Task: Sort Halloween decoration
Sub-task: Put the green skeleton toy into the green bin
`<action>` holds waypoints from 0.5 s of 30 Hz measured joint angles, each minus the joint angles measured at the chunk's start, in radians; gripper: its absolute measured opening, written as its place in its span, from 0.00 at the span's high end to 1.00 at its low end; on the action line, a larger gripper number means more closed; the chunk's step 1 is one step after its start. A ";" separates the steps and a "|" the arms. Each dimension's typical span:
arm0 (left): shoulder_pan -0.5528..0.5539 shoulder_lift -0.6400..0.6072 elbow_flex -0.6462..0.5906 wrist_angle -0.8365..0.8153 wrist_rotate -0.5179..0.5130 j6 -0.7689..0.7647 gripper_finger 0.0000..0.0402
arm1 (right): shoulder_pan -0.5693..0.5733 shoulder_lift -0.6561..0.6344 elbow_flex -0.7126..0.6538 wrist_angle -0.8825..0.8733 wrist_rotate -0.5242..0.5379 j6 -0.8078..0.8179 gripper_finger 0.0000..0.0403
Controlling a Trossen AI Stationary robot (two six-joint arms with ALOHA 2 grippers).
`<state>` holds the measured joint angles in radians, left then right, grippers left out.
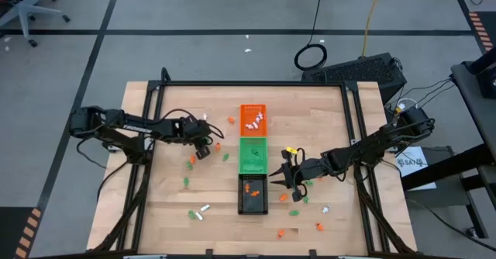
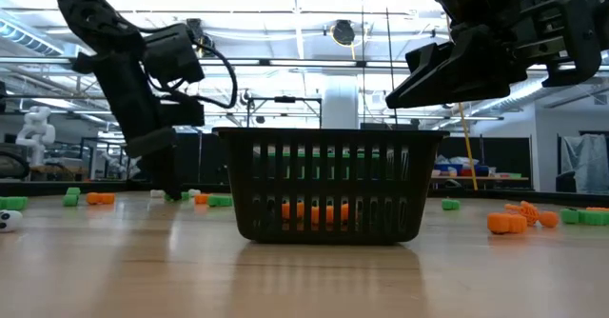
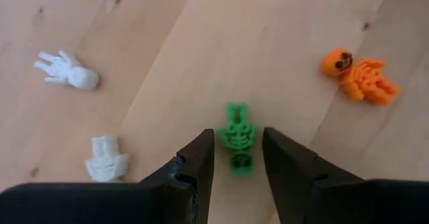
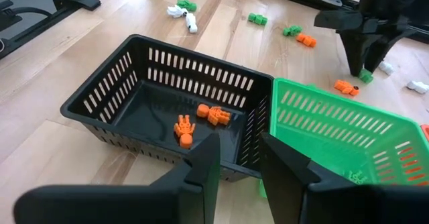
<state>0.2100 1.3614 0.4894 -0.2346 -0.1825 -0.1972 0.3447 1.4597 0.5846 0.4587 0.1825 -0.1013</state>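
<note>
Table: pale wooden plank tabletop (image 1: 170,212) inside a black metal frame; bare wood lies open along its near edge and far-left corner.
Trays: 3 small slotted plastic trays in 1 column at table centre, touching end to end: orange tray (image 1: 253,117) farthest, green tray (image 1: 253,155) in the middle, black tray (image 1: 253,194) nearest.
Left gripper: left gripper (image 3: 236,158) is down at the wood left of the green tray; its 2 dark tapered fingers (image 3: 198,163) stand apart, straddling a green plastic skeleton figure (image 3: 237,137). Whether the fingers touch it, I cannot tell.
Right gripper: right gripper (image 4: 234,162) hangs above the right rim of the black tray, clear of the table; fingers apart, nothing between them.
Decoration, loose: tiny moulded trinkets lie scattered on the wood both sides of the trays: an orange pumpkin-headed skeleton (image 3: 360,75) and 2 white pieces (image 3: 67,70) near the left gripper, and a mixed group (image 1: 310,205) right of the black tray.
Decoration, sorted: 2 orange figures (image 4: 200,121) on the black tray floor; white pieces (image 1: 253,122) in the orange tray.
Hidden: green tray contents hard to make out; in the low view the black tray wall blocks the other 2 trays.
</note>
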 joint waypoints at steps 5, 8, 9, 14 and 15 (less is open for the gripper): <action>0.000 -0.001 -0.006 0.007 0.022 -0.025 0.70 | 0.000 0.000 0.000 0.000 0.000 0.000 0.78; 0.000 -0.001 -0.007 0.022 0.026 -0.030 0.70 | 0.000 0.000 0.000 0.000 0.000 0.000 0.78; -0.001 -0.001 -0.007 0.024 0.026 -0.030 0.70 | 0.000 0.000 0.000 0.000 0.000 0.000 0.78; -0.001 -0.001 -0.007 0.047 0.034 -0.030 0.72 | 0.000 0.000 0.000 0.000 0.000 0.002 0.78; -0.001 -0.001 -0.007 0.047 0.034 -0.028 0.74 | 0.000 0.000 0.000 0.000 0.000 0.002 0.78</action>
<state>0.2090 1.3605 0.4820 -0.1876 -0.1487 -0.2248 0.3447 1.4597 0.5850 0.4585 0.1825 -0.0990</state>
